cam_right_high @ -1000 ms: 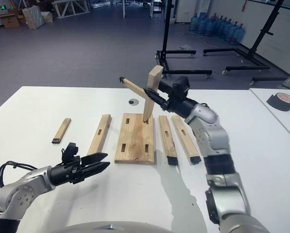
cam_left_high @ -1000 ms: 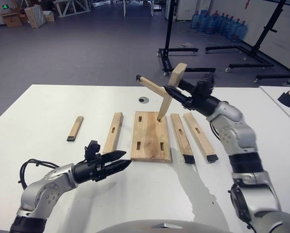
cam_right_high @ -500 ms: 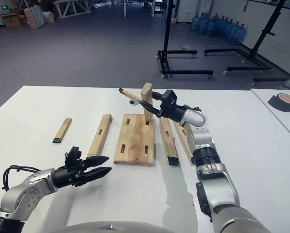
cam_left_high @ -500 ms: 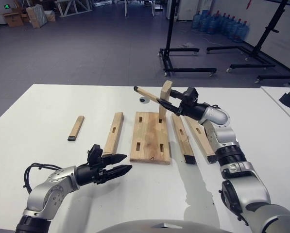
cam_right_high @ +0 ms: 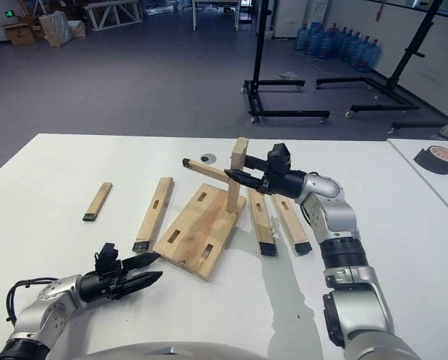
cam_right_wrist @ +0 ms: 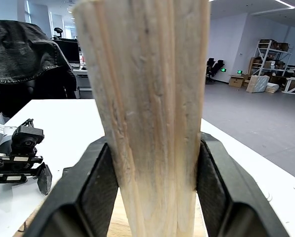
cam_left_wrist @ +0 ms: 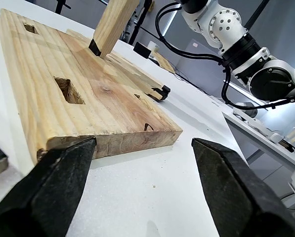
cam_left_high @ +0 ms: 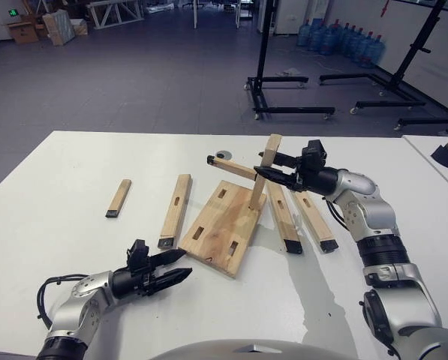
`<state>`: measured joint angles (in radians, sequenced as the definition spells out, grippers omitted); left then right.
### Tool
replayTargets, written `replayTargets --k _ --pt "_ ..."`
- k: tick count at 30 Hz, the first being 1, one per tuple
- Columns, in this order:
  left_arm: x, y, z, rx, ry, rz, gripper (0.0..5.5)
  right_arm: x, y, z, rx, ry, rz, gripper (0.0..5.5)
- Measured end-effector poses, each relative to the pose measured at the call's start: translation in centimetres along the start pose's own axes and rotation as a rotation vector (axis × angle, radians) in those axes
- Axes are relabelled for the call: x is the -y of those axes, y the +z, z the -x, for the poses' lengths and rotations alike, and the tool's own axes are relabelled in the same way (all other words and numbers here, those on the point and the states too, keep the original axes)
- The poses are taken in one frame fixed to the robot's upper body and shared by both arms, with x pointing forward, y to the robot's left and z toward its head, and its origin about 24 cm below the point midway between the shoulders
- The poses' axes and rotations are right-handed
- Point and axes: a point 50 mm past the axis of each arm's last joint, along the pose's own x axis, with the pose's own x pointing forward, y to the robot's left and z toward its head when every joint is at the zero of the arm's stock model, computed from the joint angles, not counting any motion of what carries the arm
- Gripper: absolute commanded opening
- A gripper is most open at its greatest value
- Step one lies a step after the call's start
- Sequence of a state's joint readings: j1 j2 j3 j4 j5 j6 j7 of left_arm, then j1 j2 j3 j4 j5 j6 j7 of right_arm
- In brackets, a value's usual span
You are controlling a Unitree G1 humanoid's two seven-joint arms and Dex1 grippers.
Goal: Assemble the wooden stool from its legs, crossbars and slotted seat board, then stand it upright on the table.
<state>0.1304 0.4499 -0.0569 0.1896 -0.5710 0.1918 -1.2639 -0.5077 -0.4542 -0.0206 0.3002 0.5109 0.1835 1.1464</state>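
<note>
Seat board (cam_left_high: 220, 236): flat on bench (cam_left_high: 73, 172), lying askew, slots up; leg (cam_left_high: 258, 193): tilted, foot on seat board near far corner; crossbar (cam_left_high: 231, 166) juts from it toward robot's left; right claw (cam_left_high: 263, 169): clamped on leg about mid-height; left claw (cam_left_high: 186, 264): fingers parted, holding nothing, low over bench just beside seat board's near corner; slotted leg (cam_left_high: 175, 211) left of seat board; pair of legs (cam_left_high: 284, 217) right of it; short crossbar (cam_left_high: 118, 198) farther left
</note>
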Motion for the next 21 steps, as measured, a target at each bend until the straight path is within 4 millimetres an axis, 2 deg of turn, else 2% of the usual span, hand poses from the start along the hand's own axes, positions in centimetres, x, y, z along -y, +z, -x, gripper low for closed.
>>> replayTargets --k 6,12,18,21 --pt "0.0 0.0 0.0 0.005 -0.004 -0.012 3.55 0.8 -0.6 1.0 0.008 -0.067 -0.121 2.03" --pt "1.5 -0.3 0.2 0.037 -0.107 0.061 3.55 0.9 -0.8 0.6 -0.064 0.018 -0.109 2.03" --pt "2.2 1.2 0.8 0.136 -0.183 0.083 3.55 1.0 -0.7 0.6 -0.148 0.136 -0.094 2.03" --pt "2.7 3.4 1.7 0.207 -0.245 0.072 3.55 1.2 -0.2 -0.2 -0.189 0.218 -0.074 2.03"
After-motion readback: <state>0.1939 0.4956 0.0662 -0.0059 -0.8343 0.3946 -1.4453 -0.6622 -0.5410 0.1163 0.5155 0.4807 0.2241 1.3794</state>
